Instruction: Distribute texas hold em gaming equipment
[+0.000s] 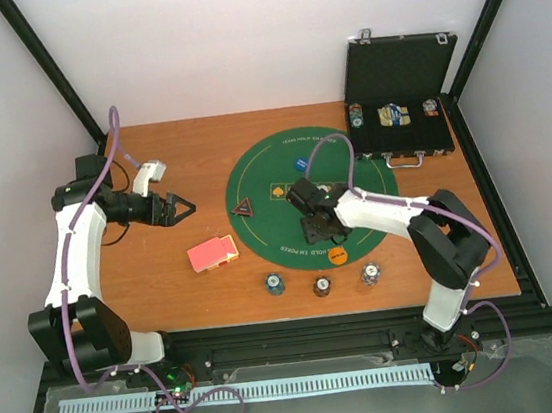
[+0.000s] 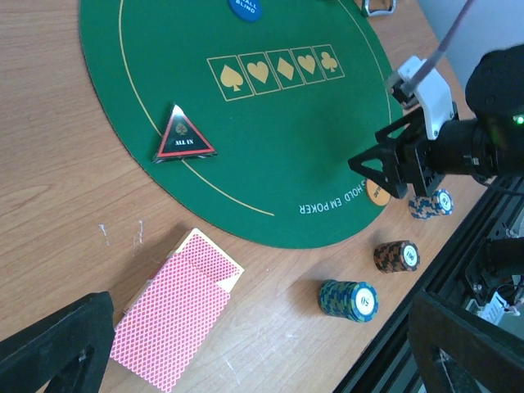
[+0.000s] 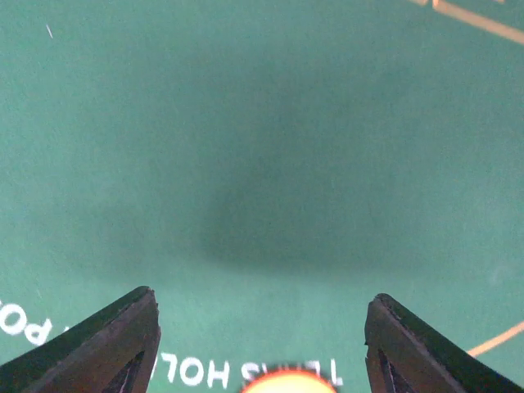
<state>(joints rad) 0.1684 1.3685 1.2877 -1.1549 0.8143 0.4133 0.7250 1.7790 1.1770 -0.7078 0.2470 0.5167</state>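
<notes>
A red-backed card deck (image 1: 211, 254) lies on the wood left of the round green mat (image 1: 273, 182); it also shows in the left wrist view (image 2: 172, 311). A dark red-edged triangle (image 1: 244, 208) (image 2: 183, 134), a blue disc (image 1: 302, 161) (image 2: 245, 6) and an orange disc (image 1: 337, 254) (image 3: 286, 381) lie on the mat. Three chip stacks (image 1: 276, 284) (image 1: 321, 287) (image 1: 369, 275) stand along the near edge. My left gripper (image 1: 184, 209) is open and empty, above the wood left of the mat. My right gripper (image 1: 318, 234) is open, low over the mat just beyond the orange disc.
A black hinged case (image 1: 402, 121) stands open at the back right with more chips and cards inside. The table's near edge (image 1: 319, 314) runs just in front of the chip stacks. Black frame posts rise at the back corners.
</notes>
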